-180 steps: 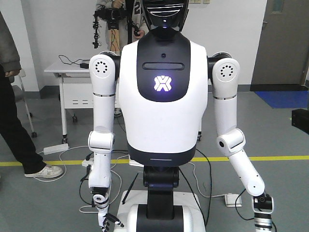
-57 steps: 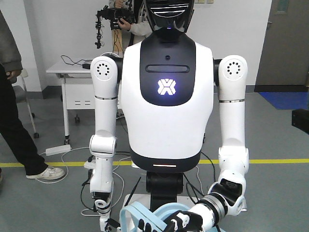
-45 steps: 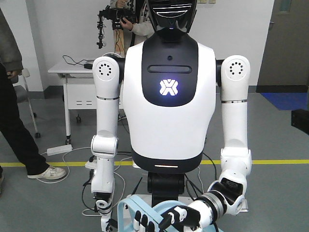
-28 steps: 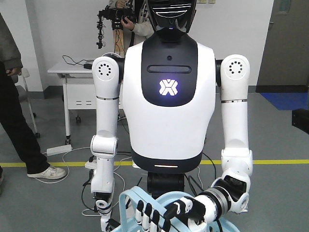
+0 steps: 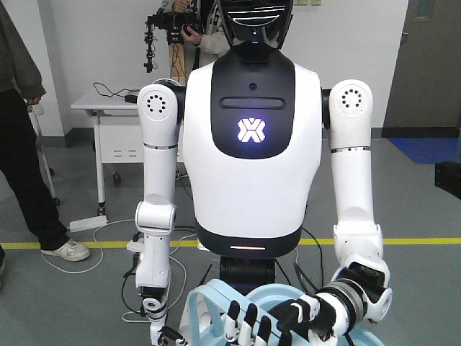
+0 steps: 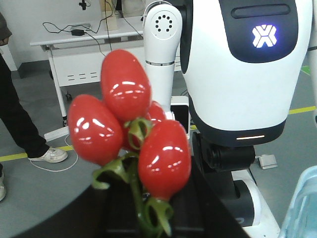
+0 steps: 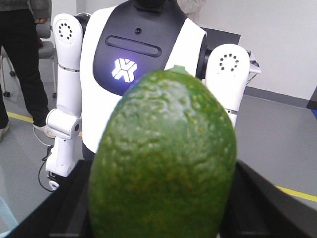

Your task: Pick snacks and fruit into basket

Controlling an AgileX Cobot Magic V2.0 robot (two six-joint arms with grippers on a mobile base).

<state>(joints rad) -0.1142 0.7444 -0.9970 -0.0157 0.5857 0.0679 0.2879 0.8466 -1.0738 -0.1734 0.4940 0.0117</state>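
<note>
A humanoid robot's hand curls its fingers around a light blue basket handle at 6 o'clock. The other hand hangs at 7 o'clock; its grip cannot be told.

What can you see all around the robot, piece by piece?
Surface: none seen under the fruit.
Fruit: shiny red bunch with green stems; bumpy green fruit.
Basket: light blue basket, low in front of the robot.
Snacks: nothing seen.
Clutter: nothing seen.
Grippers: left hand curled at the basket handles, grip unclear; right hand hangs low, cut off.
Cables: white cables on the floor.
Surroundings: white table, standing person, yellow floor line.
</note>
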